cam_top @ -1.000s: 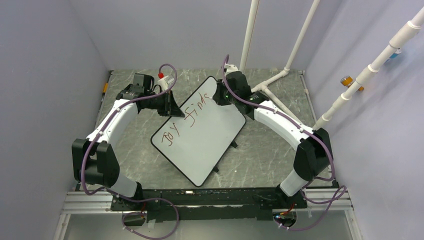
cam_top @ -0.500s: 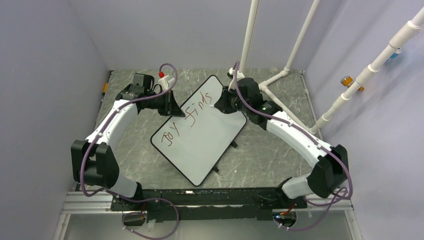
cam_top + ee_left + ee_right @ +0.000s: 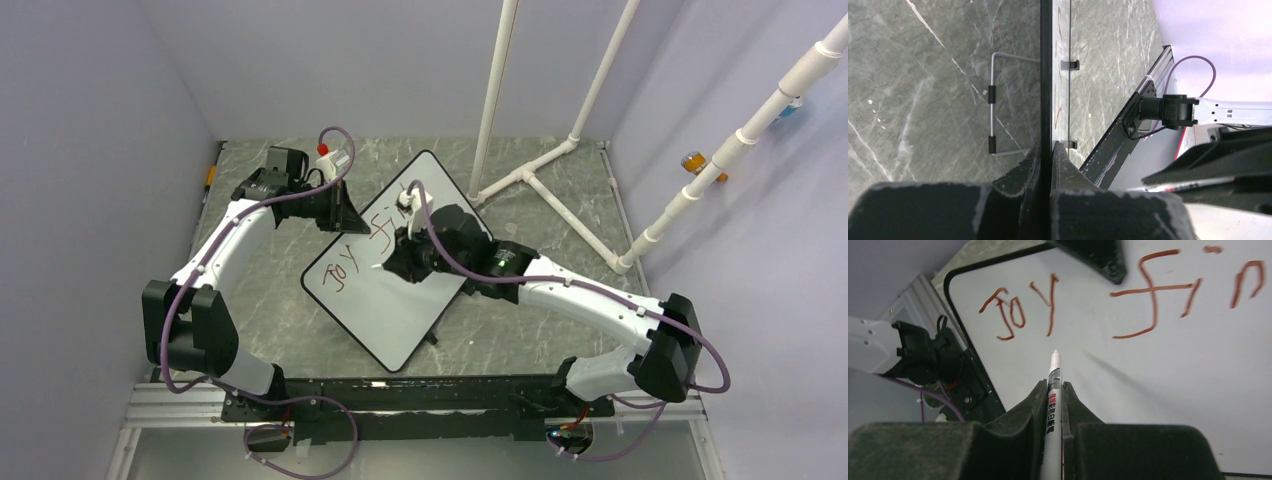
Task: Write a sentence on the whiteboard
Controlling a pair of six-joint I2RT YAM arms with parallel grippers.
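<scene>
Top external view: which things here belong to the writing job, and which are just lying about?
Job in hand:
whiteboard
sentence, visible part reads "Joy fin"
marker, gripped in the right end effector
left end effector, clamped on the board's edge

Just lying about:
white pipe frame
orange item by the right wall

**Enclosure and work surface: fixtures listed**

- Walls: left wall, back wall and right wall, all plain pale lavender, evenly lit, with no strong shadows.
- Table top: grey-green marble pattern with pale veins, matte.
- Near edge: aluminium rail, silver, running across the front.
- White pipe frame: two uprights rising at the back, floor pipes lying on the table, and a slanted pipe along the right wall.
- Small orange fitting on the right wall, beside the slanted pipe.
- Orange tab at the table's left edge.
</scene>
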